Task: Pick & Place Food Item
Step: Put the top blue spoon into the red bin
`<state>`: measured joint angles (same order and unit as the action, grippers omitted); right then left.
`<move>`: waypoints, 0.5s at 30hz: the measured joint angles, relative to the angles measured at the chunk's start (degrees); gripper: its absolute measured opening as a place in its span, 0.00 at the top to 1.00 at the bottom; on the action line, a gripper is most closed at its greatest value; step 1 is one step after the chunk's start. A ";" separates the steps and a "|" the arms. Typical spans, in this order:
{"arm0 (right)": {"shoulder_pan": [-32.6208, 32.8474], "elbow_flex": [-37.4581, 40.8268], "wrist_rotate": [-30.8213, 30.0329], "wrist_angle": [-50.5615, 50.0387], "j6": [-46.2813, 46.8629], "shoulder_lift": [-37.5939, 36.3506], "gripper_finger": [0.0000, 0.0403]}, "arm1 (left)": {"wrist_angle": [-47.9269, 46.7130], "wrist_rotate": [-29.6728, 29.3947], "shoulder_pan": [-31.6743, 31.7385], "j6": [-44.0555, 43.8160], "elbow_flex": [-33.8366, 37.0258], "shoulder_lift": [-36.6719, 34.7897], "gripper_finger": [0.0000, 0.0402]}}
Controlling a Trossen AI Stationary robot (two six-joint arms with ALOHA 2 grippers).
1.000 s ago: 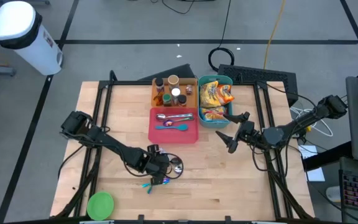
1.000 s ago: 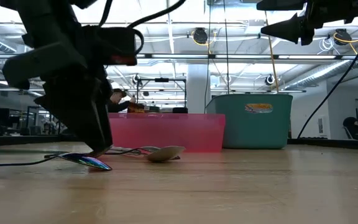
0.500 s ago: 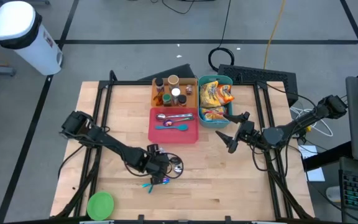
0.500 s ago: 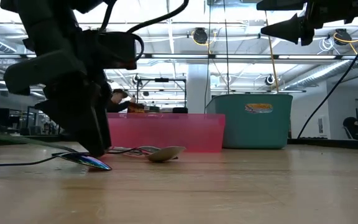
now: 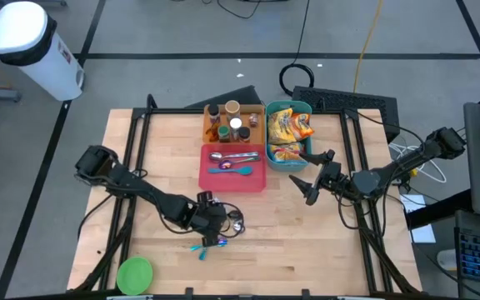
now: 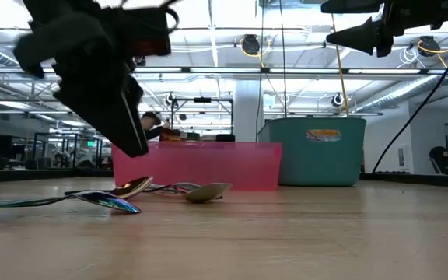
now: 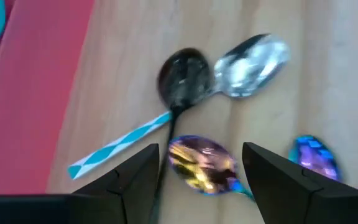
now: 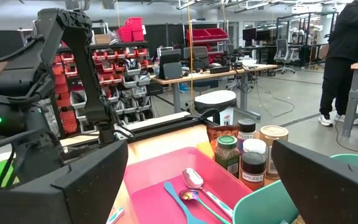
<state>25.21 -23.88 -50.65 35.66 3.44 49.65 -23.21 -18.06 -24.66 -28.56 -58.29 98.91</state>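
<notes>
**My left gripper hovers over loose spoons, food packets sit in the teal bin**

From above, my left gripper (image 5: 211,223) is near the front middle of the table (image 5: 323,250), over a small cluster of spoons (image 5: 223,227). My right gripper (image 5: 309,175) waits on the right, just beside the teal bin (image 5: 307,151). The food packets (image 5: 287,127), crinkly yellow and orange bags, lie inside that bin at the far side. Left of it sit a pink tray (image 5: 211,180) with cutlery and a box of spice jars (image 5: 230,122). A green lid (image 5: 135,273) lies at the near left corner.

At table height, my left gripper (image 6: 127,132) hangs just above the spoons (image 6: 162,191), holding nothing. The right gripper (image 6: 348,35) is high up, its fingers spread.

Through my left wrist, my fingers (image 7: 135,180) stand apart with an iridescent spoon (image 7: 202,164) between them, beside a dark spoon (image 7: 182,78) and a silver one (image 7: 252,64).

Through my right wrist, the wide-spread fingers (image 8: 73,180) frame the pink tray (image 8: 160,174) and jars (image 8: 250,155).
</notes>
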 joint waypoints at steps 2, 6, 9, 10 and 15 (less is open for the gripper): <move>0.00 0.00 0.00 0.00 0.00 0.00 0.03 | -0.10 0.04 0.47 -0.04 0.78 0.29 0.41; 0.00 0.00 0.02 -0.24 0.02 0.00 0.03 | 2.28 0.16 1.43 -0.10 2.55 0.24 0.41; 0.00 0.00 0.02 -0.38 0.02 0.00 0.03 | 5.67 2.81 2.00 -0.20 4.31 0.23 0.41; 0.00 0.00 0.02 -0.37 0.02 0.00 0.03 | 7.59 3.75 2.24 -0.22 4.88 0.48 0.41; 0.00 0.00 0.02 -0.35 0.02 0.00 0.03 | 10.21 5.05 2.60 -0.02 5.89 0.75 0.41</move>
<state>25.21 -23.88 -50.63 35.31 3.46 49.65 -13.00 -13.02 -22.06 -28.58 -52.40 99.66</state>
